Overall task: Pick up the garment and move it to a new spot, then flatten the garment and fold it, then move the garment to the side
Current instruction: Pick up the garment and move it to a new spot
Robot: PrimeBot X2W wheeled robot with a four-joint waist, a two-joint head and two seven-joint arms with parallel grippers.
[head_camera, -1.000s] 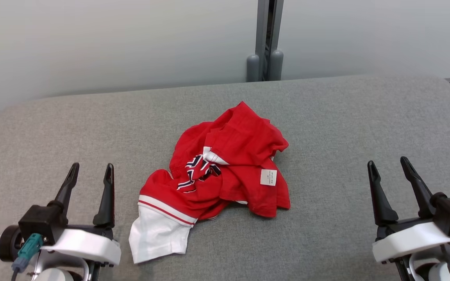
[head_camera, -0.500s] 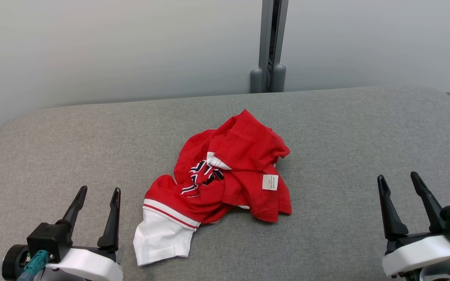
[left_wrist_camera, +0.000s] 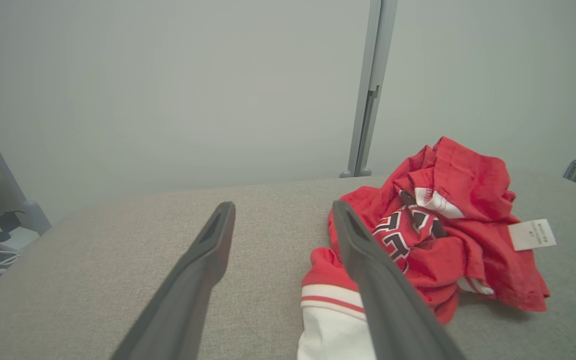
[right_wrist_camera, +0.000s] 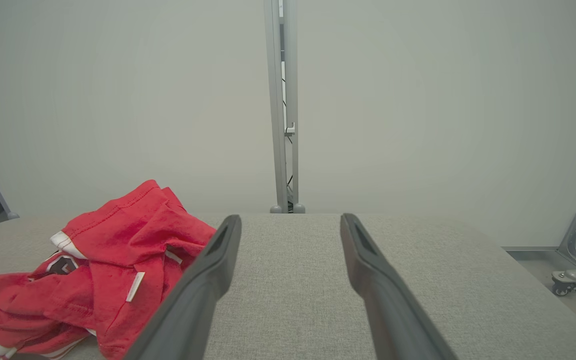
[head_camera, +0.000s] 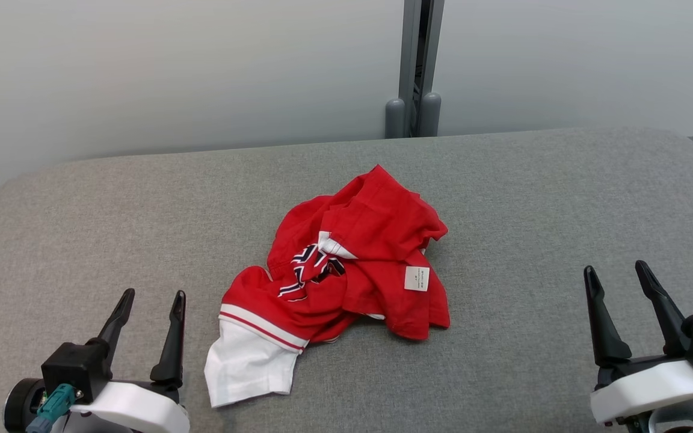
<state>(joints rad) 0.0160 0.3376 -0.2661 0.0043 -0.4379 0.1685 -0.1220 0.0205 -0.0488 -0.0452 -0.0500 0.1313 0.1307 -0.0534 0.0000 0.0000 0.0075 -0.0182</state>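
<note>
Crumpled red-and-white garment (head_camera: 346, 264) lies in a heap at ctr of the grey padded table (head_camera: 533, 192), its white end toward the robot's left and its care label (head_camera: 417, 278) facing up. Left gripper (head_camera: 154, 293) is near that white end, right gripper (head_camera: 615, 266) well apart on the other side, both w/ fingers spread wide & holding nothing. By the look of it no step is done yet: pick-up, move, flattening, fold & shift to the side all remain.
</note>
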